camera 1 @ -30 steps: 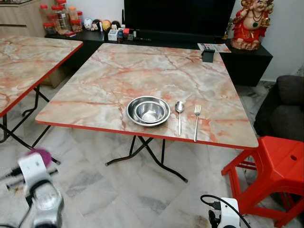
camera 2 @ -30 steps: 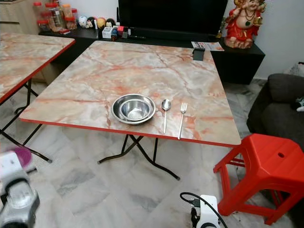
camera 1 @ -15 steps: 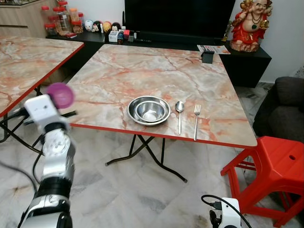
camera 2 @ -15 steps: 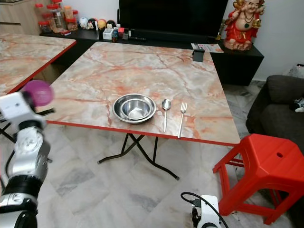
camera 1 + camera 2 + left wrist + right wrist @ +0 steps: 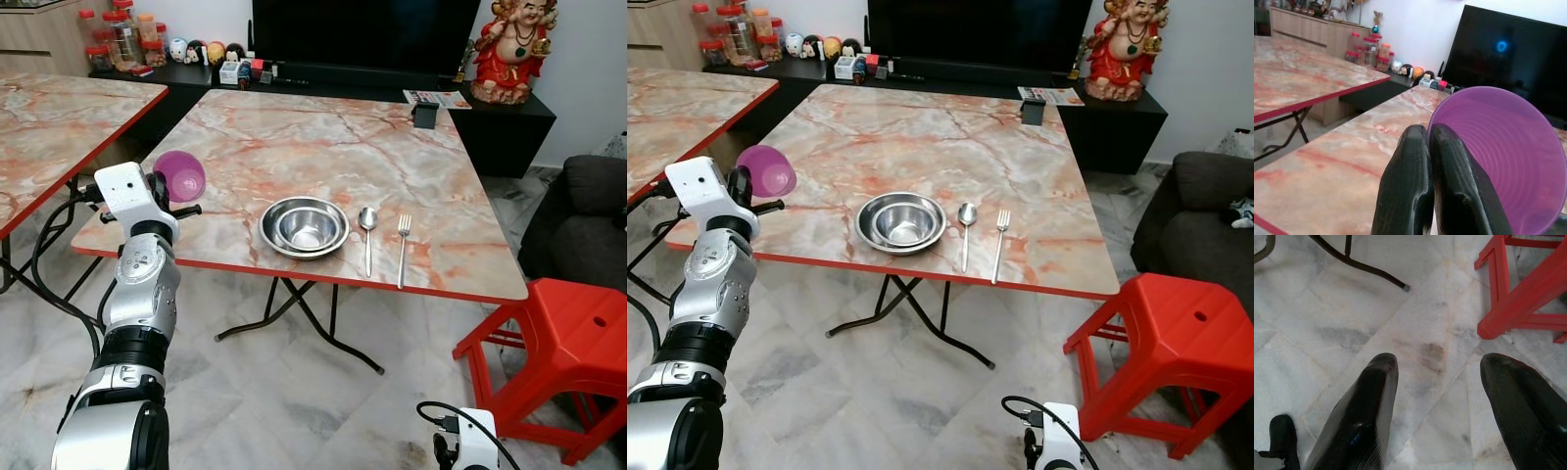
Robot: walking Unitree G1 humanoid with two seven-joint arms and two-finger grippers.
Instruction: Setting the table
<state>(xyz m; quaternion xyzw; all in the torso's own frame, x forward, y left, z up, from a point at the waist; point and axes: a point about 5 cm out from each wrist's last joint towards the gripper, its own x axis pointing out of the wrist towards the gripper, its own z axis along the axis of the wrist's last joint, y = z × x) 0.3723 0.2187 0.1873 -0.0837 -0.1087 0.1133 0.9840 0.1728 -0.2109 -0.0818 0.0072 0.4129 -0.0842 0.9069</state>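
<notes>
The left gripper (image 5: pixel 1422 191) is pinching the purple cup (image 5: pixel 180 175) over the desk (image 5: pixel 294 147) edge; next, setting it beside the bowls (image 5: pixel 305 228). The right gripper (image 5: pixel 1440 401) is hanging, fingers spread.

The translucent purple cup (image 5: pixel 180 174) sits pinched between the left gripper (image 5: pixel 1435 147)'s glossy black fingers. Beyond it lie a steel-grey bowl (image 5: pixel 305 227) on the peach-veined, red-edged marble table (image 5: pixel 294 147), and a red stool (image 5: pixel 563 352).
</notes>
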